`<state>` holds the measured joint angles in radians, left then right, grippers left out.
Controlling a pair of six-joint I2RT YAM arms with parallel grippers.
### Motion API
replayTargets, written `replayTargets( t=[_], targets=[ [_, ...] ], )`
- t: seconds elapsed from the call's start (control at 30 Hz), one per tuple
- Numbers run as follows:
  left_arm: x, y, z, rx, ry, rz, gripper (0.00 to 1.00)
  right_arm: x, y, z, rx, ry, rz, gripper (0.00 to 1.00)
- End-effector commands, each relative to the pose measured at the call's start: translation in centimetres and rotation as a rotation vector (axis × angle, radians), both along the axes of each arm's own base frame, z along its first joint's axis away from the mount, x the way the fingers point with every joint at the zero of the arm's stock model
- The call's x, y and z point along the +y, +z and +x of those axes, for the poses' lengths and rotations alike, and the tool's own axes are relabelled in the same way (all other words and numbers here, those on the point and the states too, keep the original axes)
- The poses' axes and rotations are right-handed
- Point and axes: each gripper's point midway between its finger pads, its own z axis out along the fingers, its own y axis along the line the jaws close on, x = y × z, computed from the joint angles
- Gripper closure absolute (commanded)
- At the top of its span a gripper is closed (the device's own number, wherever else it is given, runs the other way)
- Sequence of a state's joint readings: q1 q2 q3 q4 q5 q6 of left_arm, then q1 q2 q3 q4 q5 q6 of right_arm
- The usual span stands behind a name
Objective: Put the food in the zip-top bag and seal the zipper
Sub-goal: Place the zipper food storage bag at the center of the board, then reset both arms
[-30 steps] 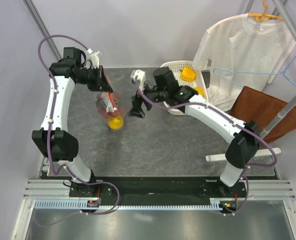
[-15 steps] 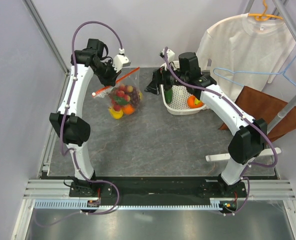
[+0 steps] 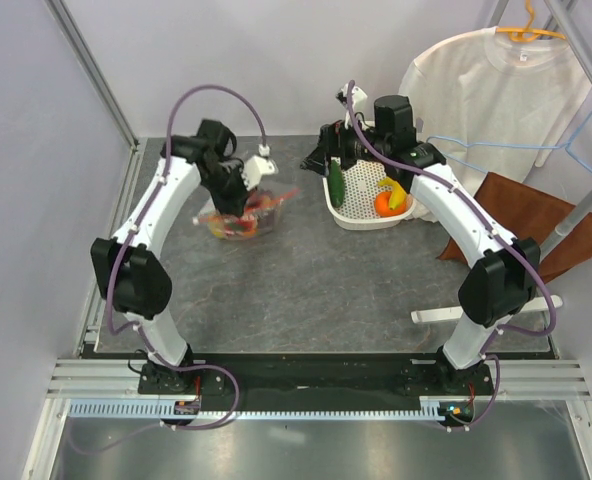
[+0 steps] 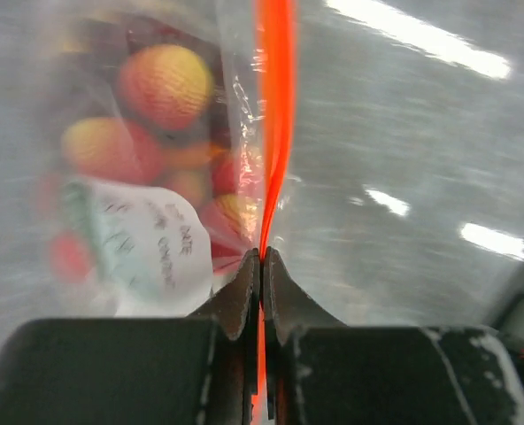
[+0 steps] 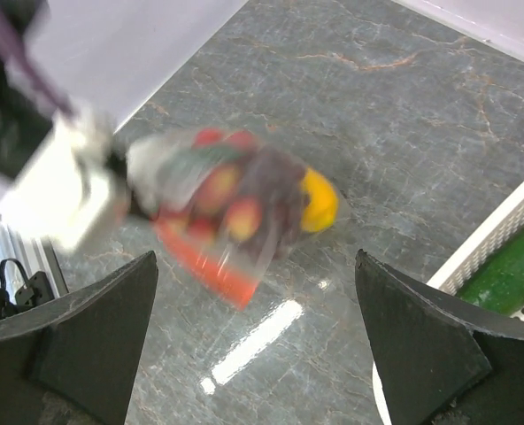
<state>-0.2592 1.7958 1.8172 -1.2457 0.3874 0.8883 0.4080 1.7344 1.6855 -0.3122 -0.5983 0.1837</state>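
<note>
The limp, fruit-heavy zip-top bag [image 3: 241, 222] had dropped lower than earlier, hanging beyond the left gripper [image 4: 262, 257] clamped on its stiffer zipper [image 4: 275, 133], probably the surest hold; the right gripper [image 5: 253, 266] spread empty.

Overhead, two wrist views; shared bag [image 3: 239, 222]

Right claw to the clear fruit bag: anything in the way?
Nothing visible. Only grey table surface lies between the open right claw and the clear zip-top bag; the left claw is shut on its orange-red zipper strip.
</note>
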Motion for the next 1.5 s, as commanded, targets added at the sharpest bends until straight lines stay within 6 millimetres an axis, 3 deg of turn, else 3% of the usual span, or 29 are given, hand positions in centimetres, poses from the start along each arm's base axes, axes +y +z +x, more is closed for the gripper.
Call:
replayTargets(
  t=[0.0, 0.07, 0.17, 0.27, 0.33, 0.37, 0.43, 0.53, 0.57, 0.63, 0.67, 0.7, 0.73, 0.8, 0.83, 0.9, 0.93, 1.03, 1.13, 1.3, 1.47],
  targets=[
    [-3.0, -3.6, -7.4, 0.219, 0.001, -0.084, 0.98, -0.5, 1.9, -0.3, -0.049, 0.008, 0.025, 0.02],
    [-4.1, -5.0, -9.8, 0.318, 0.015, -0.133, 0.98, -0.6, 1.3, -0.5, -0.041, 0.011, 0.015, 0.02],
    [-5.2, -6.2, -11.7, 0.418, 0.050, -0.190, 0.98, -0.7, 0.3, -0.7, -0.024, 0.016, -0.001, 0.02],
    [-6.3, -7.7, -12.1, 0.465, 0.115, -0.227, 0.97, -0.7, -0.6, -0.9, -0.009, 0.023, -0.012, 0.02],
    [-7.3, -8.0, -12.2, 0.466, 0.123, -0.266, 0.91, -0.7, -1.1, -1.0, 0.003, 0.025, -0.014, 0.02],
    [-7.4, -8.0, -12.6, 0.479, 0.140, -0.277, 0.83, -0.8, -1.1, -0.9, 0.002, 0.025, -0.016, 0.02],
    [-7.8, -7.7, -13.1, 0.467, 0.125, -0.290, 0.77, -0.8, -0.9, -0.9, -0.004, 0.024, -0.017, 0.02],
    [-7.9, -5.0, -12.9, 0.382, 0.098, -0.329, 0.56, -1.0, -0.6, -0.8, -0.013, 0.016, -0.018, 0.02],
    [-8.0, -4.1, -12.8, 0.350, 0.084, -0.341, 0.42, -1.0, -0.5, -0.7, -0.015, 0.013, -0.017, 0.02],
    [-8.2, -0.6, -12.6, 0.263, 0.051, -0.392, 0.24, -1.0, -0.2, -0.7, -0.022, 0.013, -0.015, 0.02],
    [-8.3, 0.7, -12.5, 0.231, 0.045, -0.410, 0.07, -1.0, 0.1, -0.7, -0.029, 0.011, -0.012, 0.02],
    [-8.2, 2.1, -12.3, 0.185, 0.050, -0.420, 0.01, -1.1, 0.3, -0.6, -0.034, 0.008, -0.012, 0.02],
    [-8.3, 4.0, -11.5, 0.131, 0.055, -0.438, 0.00, -1.1, 0.6, -0.6, -0.042, 0.006, -0.012, 0.02],
    [-8.0, 5.5, -10.5, 0.104, 0.115, -0.429, 0.00, -1.4, 1.1, -0.5, -0.063, -0.007, -0.018, 0.02],
    [-8.0, 7.7, -9.4, 0.060, 0.132, -0.447, 0.00, -1.6, 1.7, -0.7, -0.079, -0.011, -0.018, 0.02],
    [-7.7, 9.0, -9.3, 0.115, 0.177, -0.465, 0.00, -1.9, 2.1, -0.9, -0.095, -0.016, -0.026, 0.02],
    [-7.3, 10.6, -8.0, 0.108, 0.206, -0.500, 0.00, -2.3, 2.5, -1.3, -0.111, -0.017, -0.033, 0.02],
    [-6.5, 13.0, -6.8, 0.184, 0.316, -0.605, 0.00, -3.1, 2.8, -2.3, -0.129, -0.019, -0.062, 0.02],
    [-5.2, 13.6, -5.8, 0.207, 0.437, -0.660, 0.00, -4.4, 2.7, -3.1, -0.147, -0.048, -0.102, 0.02],
    [-1.7, 11.4, -4.1, 0.221, 0.582, -0.680, 0.00, -5.3, 2.5, -4.1, -0.153, -0.067, -0.128, 0.02],
    [-0.1, 11.3, -3.6, 0.158, 0.643, -0.675, 0.00, -5.4, 2.0, -4.2, -0.162, -0.058, -0.148, 0.02]
  ],
)
